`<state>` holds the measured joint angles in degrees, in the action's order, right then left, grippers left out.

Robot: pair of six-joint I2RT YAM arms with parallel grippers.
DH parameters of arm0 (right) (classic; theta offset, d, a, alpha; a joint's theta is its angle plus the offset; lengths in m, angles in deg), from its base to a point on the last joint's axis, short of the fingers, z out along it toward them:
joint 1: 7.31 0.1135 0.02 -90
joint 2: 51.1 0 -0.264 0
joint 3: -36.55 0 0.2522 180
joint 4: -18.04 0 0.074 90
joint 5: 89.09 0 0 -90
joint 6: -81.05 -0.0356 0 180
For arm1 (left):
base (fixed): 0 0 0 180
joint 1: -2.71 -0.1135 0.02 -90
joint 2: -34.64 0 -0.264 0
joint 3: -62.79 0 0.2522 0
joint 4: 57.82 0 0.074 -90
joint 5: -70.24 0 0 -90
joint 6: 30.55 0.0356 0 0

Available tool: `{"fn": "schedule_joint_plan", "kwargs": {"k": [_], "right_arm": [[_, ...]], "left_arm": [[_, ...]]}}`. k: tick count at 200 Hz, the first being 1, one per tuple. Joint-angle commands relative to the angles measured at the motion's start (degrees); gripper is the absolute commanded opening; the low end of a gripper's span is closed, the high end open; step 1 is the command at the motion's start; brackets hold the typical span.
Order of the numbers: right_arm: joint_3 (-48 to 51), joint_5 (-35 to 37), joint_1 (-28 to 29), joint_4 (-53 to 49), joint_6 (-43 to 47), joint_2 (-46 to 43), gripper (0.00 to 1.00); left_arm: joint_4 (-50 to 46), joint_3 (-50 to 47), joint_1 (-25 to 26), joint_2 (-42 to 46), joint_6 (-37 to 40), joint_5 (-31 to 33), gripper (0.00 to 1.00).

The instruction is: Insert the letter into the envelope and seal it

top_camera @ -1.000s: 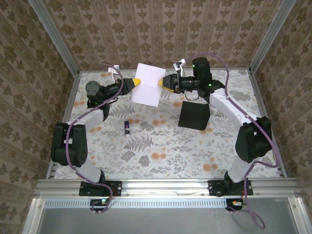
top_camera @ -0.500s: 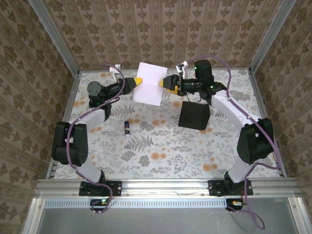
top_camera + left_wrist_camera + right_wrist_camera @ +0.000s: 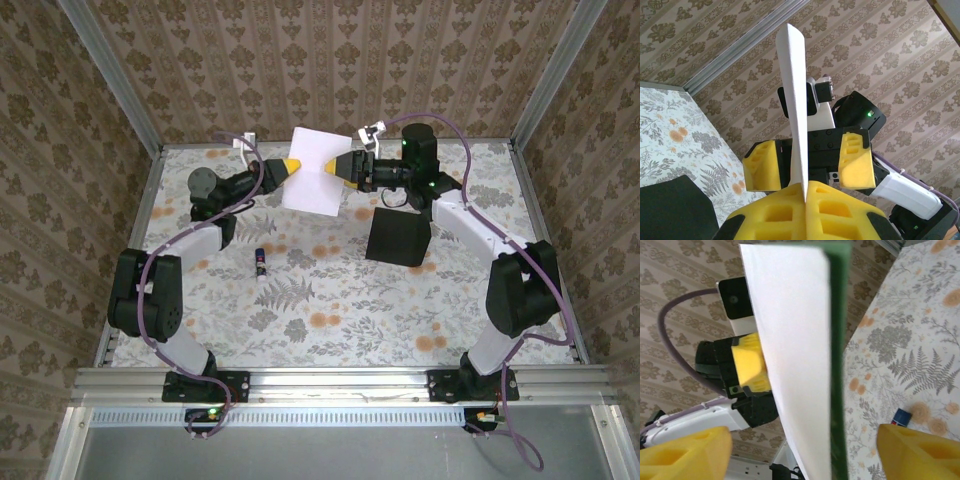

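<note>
The left tool (image 3: 291,165) is pinched together on one edge of the letter (image 3: 315,188) and holds the sheet up in the air, off the surface (image 3: 330,320). The right tool (image 3: 337,167) faces it from the other side. Its yellow fingers (image 3: 685,452) are spread apart, with the letter's green-bordered edge between them. The letter hangs beyond and to the left of the envelope (image 3: 398,238), which rests on the surface below the right arm. A glue stick (image 3: 261,261) lies well to the left of the envelope.
</note>
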<state>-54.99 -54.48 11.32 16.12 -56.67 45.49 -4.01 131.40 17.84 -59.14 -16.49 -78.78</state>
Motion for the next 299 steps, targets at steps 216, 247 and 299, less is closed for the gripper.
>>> {"fn": "schedule_joint_plan", "kwargs": {"k": [216, 247, 299], "right_arm": [[-1.7, -11.4, 0.3, -7.7, 6.6, -1.2, 0.00], [-1.9, -12.2, 0.9, -8.5, 6.9, -1.3, 0.00], [-2.7, -12.4, 1.7, -8.8, 6.9, -0.9, 0.00]], "left_arm": [[3.5, 3.3, -4.0, 1.5, -2.8, -7.9, 0.54], [3.5, 3.8, -3.8, 0.1, -2.7, -8.9, 0.52], [3.7, 3.5, -3.6, -0.6, -2.2, -10.1, 0.31]]}}
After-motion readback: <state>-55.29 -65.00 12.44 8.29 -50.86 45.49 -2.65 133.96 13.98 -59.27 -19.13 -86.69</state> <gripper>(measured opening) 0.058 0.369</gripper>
